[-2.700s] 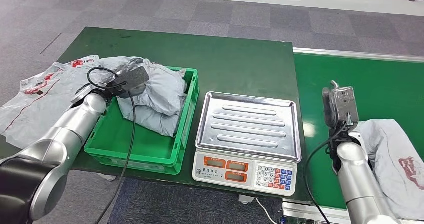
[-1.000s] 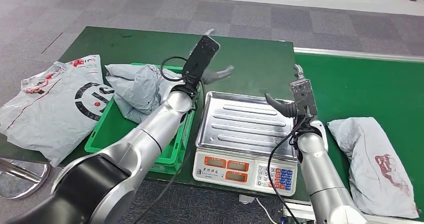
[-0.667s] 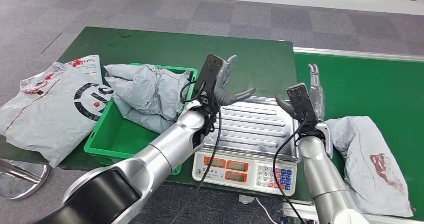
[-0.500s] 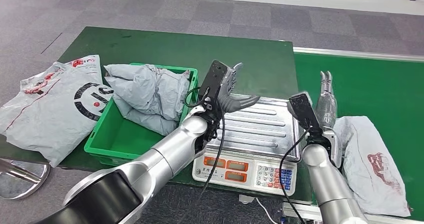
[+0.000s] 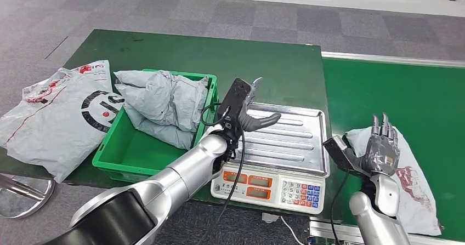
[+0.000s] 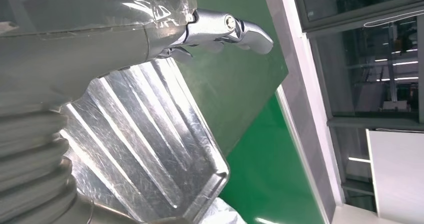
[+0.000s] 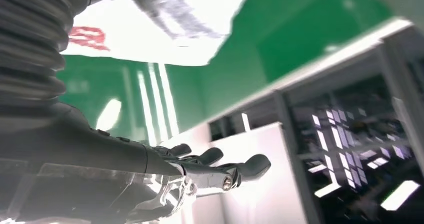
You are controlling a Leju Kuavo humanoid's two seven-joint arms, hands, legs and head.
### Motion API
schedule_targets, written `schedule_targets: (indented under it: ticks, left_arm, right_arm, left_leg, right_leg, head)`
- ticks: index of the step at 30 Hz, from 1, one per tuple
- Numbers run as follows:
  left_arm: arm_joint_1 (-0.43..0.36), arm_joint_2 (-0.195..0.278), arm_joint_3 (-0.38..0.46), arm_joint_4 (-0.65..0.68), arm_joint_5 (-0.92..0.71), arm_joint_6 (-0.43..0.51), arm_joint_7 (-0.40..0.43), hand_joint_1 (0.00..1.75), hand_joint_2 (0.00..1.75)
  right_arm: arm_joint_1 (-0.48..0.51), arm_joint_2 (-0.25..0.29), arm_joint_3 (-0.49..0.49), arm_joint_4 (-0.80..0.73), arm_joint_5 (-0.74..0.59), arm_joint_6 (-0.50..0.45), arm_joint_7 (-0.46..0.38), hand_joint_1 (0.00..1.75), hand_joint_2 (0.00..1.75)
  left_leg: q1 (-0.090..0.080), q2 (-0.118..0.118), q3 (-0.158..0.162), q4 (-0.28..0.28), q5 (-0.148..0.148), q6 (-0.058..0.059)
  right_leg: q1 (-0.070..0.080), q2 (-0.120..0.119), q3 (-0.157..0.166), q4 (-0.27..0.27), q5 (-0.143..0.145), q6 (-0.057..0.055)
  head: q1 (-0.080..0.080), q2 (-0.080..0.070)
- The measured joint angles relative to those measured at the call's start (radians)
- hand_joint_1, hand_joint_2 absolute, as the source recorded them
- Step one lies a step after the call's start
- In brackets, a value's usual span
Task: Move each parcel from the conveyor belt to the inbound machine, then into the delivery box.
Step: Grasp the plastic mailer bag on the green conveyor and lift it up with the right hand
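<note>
Both arms reach forward, left hand [image 5: 253,113] and right hand [image 5: 382,147] empty, fingers extended.

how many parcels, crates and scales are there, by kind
grey parcels: 3 (on table, in crate, on conveyor belt)
green crate: 1
weighing scale: 1
total: 5

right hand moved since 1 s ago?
Yes. The right hand went from the scale tray's right edge rightward and nearer the camera, now over the parcel on the conveyor belt.
</note>
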Motion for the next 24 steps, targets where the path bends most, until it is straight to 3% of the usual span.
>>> schedule_targets:
  ticks: [11,24]
  left_arm:
    - [0.0,0.003,0.042,0.003,-0.116,0.028,-0.018,0.0,1.75]
    - [0.001,0.003,0.061,0.003,-0.171,0.067,-0.022,0.0,1.75]
  right_arm:
    - [-0.004,-0.048,-0.036,0.096,0.115,0.073,0.077,0.0,1.75]
    - [-0.03,-0.089,-0.042,0.174,0.114,0.092,0.094,0.0,1.75]
  left_leg:
    - [0.0,0.0,0.0,0.0,0.0,0.0]
    - [0.0,0.0,0.0,0.0,0.0,0.0]
  right_leg:
    - [0.0,0.0,0.0,0.0,0.0,0.0]
    - [0.0,0.0,0.0,0.0,0.0,0.0]
  head:
    - [0.0,0.0]
    - [0.0,0.0]
